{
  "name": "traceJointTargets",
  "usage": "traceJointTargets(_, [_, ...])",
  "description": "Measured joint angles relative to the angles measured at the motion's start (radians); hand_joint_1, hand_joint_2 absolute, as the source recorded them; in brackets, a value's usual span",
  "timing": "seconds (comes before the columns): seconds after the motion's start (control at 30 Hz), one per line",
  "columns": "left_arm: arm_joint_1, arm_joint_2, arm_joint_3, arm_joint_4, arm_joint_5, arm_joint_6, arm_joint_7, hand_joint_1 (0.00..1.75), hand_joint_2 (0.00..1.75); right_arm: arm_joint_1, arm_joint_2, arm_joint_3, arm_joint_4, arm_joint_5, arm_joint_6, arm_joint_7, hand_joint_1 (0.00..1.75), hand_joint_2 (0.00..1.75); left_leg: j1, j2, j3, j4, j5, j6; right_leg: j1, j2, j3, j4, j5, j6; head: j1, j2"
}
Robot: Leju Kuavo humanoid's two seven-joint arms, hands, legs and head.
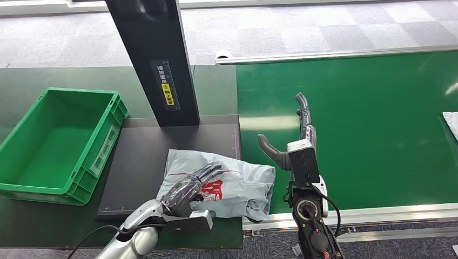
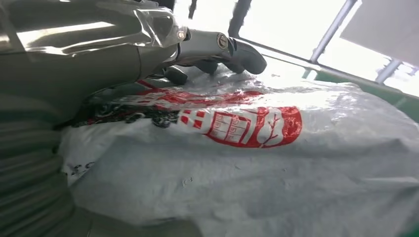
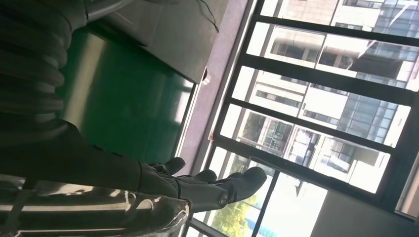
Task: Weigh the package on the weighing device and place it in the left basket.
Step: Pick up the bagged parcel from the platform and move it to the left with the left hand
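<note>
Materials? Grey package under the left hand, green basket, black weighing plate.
Grey package with red print: thin plastic film, likely a poly mailer; glossy, crinkled. Green rectangular basket: rigid moulded plastic, ribbed walls. Black flat weighing plate: smooth matte surface, material unclear. Left hand rests on the package.

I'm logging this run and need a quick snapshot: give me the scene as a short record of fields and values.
package: grey plastic bag with red print, lying on the black scale plate, one end hanging over the plate's edge toward the belt
left hand: rests on top of the package, fingers laid across it
right hand: raised over the green belt, fingers apart, holding nothing
basket: green crate left of the scale, nothing in it
stage: package not yet in basket
</note>
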Motion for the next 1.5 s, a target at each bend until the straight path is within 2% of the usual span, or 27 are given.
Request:
traceJointTargets(0.13, [-0.034, -0.04, -0.001, 0.078, -0.023, 0.151, 0.015, 1.75, 1.75, 0.012, 0.003, -0.009, -0.011, 0.001, -0.004, 0.0, 0.0, 1.75, 0.0, 0.0, 0.0, 0.0, 0.0, 0.0, 0.0, 0.0, 0.0, 0.0, 0.0, 0.0, 0.0, 0.0])
traceJointTargets(0.3, [-0.046, -0.069, 0.024, 0.116, -0.002, 0.213, 0.006, 1.75, 1.75, 0.021, 0.006, -0.015, -0.019, 0.002, -0.014, 0.0, 0.0, 1.75, 0.0, 0.0, 0.0, 0.0, 0.0, 0.0, 0.0, 0.0, 0.0, 0.0, 0.0, 0.0, 0.0, 0.0])
traceJointTargets(0.63, [-0.046, -0.085, 0.067, 0.119, 0.012, 0.225, -0.006, 1.75, 1.75, 0.023, 0.009, -0.023, -0.021, 0.002, -0.015, 0.0, 0.0, 1.75, 0.0, 0.0, 0.0, 0.0, 0.0, 0.0, 0.0, 0.0, 0.0, 0.0, 0.0, 0.0, 0.0, 0.0])
traceJointTargets(1.23, [-0.046, -0.087, 0.075, 0.121, 0.016, 0.227, -0.009, 1.75, 1.75, 0.027, 0.009, -0.029, -0.024, 0.002, -0.015, 0.0, 0.0, 1.75, 0.0, 0.0, 0.0, 0.0, 0.0, 0.0, 0.0, 0.0, 0.0, 0.0, 0.0, 0.0, 0.0, 0.0])
traceJointTargets(1.5, [-0.029, -0.084, 0.116, 0.096, 0.123, 0.275, -0.091, 1.75, 1.75, 0.032, 0.01, -0.036, -0.024, 0.002, -0.018, -0.002, 0.0, 1.75, 0.0, 0.0, 0.0, 0.0, 0.0, 0.0, 0.0, 0.0, 0.0, 0.0, 0.0, 0.0, 0.0, 0.0])
